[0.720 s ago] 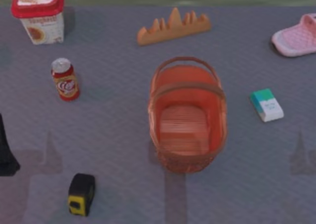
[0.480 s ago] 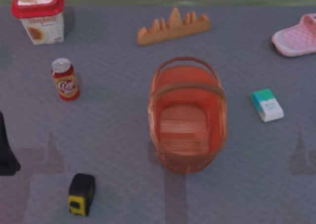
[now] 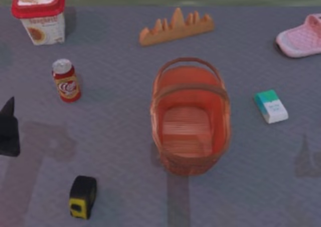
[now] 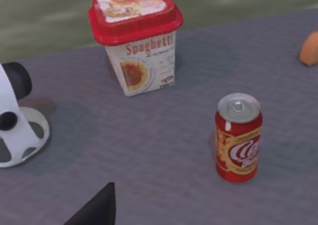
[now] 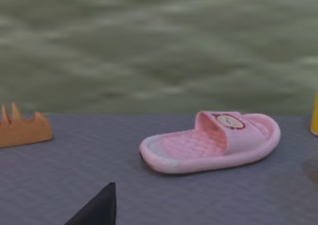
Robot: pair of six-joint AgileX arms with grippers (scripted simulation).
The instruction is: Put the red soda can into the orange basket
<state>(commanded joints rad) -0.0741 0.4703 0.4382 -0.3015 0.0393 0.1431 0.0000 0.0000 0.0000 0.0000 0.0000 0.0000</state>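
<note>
Left gripper (image 3: 9,132) has moved up the table's left edge toward our red soda can (image 3: 66,80); finger state we cannot tell. Can stands upright, well left of the orange basket (image 3: 190,118).

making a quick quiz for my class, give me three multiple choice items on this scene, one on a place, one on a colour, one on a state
1. Where does the red soda can stand?
A. inside the basket
B. on the table, left of the orange basket
C. on the pink slipper

2. What colour is the spaghetti tub's lid?
A. red
B. blue
C. black

3. What is the state of the can?
A. tipped on its side
B. held in the air
C. upright and untouched

Key: 1 B, the top view shows it apart from the basket, to its left. 2 A, the lid is red in both views. 3 C, its silver top faces up and the left end effector is clear of it.
</note>
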